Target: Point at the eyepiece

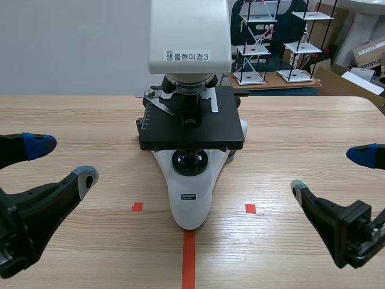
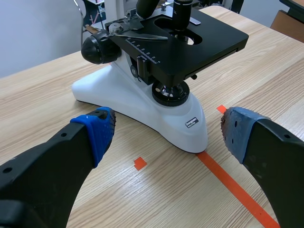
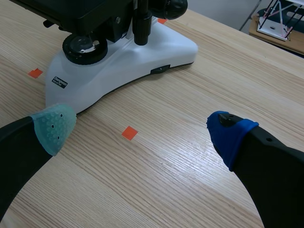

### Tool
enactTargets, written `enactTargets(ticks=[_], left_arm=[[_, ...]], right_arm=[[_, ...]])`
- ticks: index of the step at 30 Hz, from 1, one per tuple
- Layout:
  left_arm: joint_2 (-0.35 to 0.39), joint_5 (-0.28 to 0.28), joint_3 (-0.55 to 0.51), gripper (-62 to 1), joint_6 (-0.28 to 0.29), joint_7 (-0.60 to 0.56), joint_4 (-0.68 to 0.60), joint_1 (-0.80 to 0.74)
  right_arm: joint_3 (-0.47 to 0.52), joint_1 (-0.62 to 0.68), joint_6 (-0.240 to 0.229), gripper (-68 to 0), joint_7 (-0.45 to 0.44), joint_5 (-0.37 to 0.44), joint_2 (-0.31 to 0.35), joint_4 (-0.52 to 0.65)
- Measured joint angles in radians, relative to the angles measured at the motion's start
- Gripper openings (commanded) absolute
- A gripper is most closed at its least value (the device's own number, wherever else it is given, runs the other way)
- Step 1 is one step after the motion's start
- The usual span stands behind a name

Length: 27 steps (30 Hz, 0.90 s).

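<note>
My left gripper (image 1: 63, 161) and right gripper (image 1: 329, 173) sit low, the left part open, the right spread wide, both empty, flanking the microscope (image 1: 191, 198). No pointing done yet, and the eyepiece is not in view.

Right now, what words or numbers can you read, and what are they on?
"생물현미경3": white label on the microscope head.
"compuz", cut off: cardboard box.
Unreadable, too small: badge on the microscope base.
Unreadable, too small: scale on the stage.

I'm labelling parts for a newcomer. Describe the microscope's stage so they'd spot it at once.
A white microscope stands centred on the wooden table. Its stage is the plate above the round lamp lens. Alone among its parts, it is flat, square and black.
</note>
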State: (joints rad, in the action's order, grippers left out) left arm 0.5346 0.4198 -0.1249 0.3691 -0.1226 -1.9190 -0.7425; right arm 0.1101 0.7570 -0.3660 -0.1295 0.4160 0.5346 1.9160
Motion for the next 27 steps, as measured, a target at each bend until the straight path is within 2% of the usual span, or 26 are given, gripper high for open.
enactTargets(ticks=[27], left_arm=[[0.000,0.000,0.000,-13.1,0.000,0.003,0.000,0.000]], right_arm=[[0.000,0.000,0.000,-6.7,-0.054,0.000,0.000,0.000]])
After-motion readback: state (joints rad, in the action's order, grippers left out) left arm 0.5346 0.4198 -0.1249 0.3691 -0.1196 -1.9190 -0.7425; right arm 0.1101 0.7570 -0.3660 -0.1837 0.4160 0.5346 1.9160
